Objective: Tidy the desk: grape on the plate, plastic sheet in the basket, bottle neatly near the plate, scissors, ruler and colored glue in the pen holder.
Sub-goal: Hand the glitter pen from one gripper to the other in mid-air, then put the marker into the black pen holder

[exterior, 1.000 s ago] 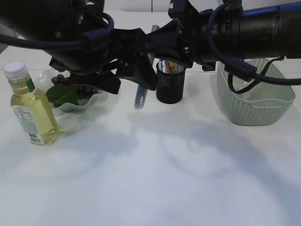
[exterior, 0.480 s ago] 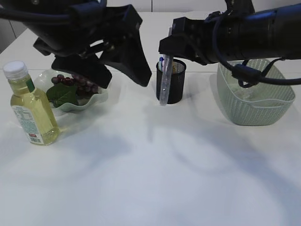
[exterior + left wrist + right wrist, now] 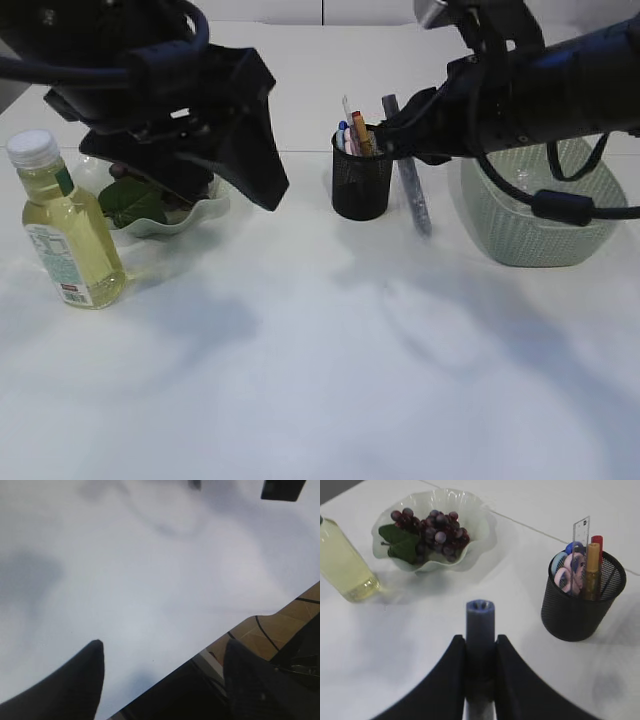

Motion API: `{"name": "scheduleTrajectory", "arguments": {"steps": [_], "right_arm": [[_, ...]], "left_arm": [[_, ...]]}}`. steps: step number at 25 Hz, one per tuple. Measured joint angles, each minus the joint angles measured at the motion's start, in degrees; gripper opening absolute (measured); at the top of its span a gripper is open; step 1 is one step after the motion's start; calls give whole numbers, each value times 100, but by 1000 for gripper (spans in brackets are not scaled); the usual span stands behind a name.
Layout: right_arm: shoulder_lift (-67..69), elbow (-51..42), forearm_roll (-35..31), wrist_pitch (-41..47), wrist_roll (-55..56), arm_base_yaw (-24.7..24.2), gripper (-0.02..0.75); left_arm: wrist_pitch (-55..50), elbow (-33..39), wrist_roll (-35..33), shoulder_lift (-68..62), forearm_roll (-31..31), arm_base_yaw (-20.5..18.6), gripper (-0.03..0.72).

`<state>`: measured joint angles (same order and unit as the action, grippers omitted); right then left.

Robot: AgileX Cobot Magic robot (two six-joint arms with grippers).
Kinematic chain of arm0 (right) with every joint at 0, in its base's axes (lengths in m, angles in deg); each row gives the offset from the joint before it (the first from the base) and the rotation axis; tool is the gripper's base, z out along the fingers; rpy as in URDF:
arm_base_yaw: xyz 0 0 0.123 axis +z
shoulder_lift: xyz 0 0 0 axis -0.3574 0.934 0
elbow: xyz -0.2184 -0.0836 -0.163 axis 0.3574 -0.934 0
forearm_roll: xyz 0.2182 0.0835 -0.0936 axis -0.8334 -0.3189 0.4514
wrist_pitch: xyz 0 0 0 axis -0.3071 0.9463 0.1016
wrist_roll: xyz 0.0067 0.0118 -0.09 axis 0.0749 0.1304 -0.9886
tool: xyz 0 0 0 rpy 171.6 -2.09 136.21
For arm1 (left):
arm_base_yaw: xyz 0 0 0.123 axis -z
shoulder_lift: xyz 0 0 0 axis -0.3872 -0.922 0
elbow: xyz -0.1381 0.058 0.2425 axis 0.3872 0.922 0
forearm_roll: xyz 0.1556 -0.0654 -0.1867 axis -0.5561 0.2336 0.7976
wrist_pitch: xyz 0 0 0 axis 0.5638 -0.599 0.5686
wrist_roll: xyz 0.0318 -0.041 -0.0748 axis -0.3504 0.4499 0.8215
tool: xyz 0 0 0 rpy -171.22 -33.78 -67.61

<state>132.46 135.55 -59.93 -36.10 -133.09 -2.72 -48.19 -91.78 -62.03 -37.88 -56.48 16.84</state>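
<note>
**Glue stick in hand, pen holder next**

The right gripper (image 3: 480,650) is clamped on the colored glue stick (image 3: 412,195), which hangs just right of the pen holder (image 3: 361,184) and left of the basket (image 3: 545,235). I judge the next move is to carry it left, over the pen holder rim, and let go. The left gripper (image 3: 162,667) stands wide apart, empty, near the plate (image 3: 170,222) with the grape (image 3: 432,535); the bottle (image 3: 62,225) stands just left of the plate.

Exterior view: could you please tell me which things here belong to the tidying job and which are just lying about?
Part of the job:
grapes, plate, bottle, holder, scissors, ruler, glue, basket, colored glue stick in the right pincer.

Just lying about:
nothing seen; only the table itself.
</note>
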Motion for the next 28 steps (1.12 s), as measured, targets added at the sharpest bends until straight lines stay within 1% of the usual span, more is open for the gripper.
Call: {"name": "scheduleTrajectory", "arguments": {"steps": [3,6,10,14,23,28], "right_arm": [[0,0,515,-80,113,0,134],[12,0,615,-577,151,4,134],[282,320,569,-1205,151,4,134],[777,948,511,-1456,151,4,134],[1965,2455,203,-1686,151,4,134],[2621,3025,98,-1709,151,4,134]], "left_arm": [[-35,0,-6,0,-165,0,540],[-71,0,-15,0,-272,0,540],[-78,-9,-20,0,-438,0,540],[-19,-9,-20,0,-638,0,540],[243,-9,-20,0,-738,0,515],[346,-9,-20,0,-947,0,508]]}}
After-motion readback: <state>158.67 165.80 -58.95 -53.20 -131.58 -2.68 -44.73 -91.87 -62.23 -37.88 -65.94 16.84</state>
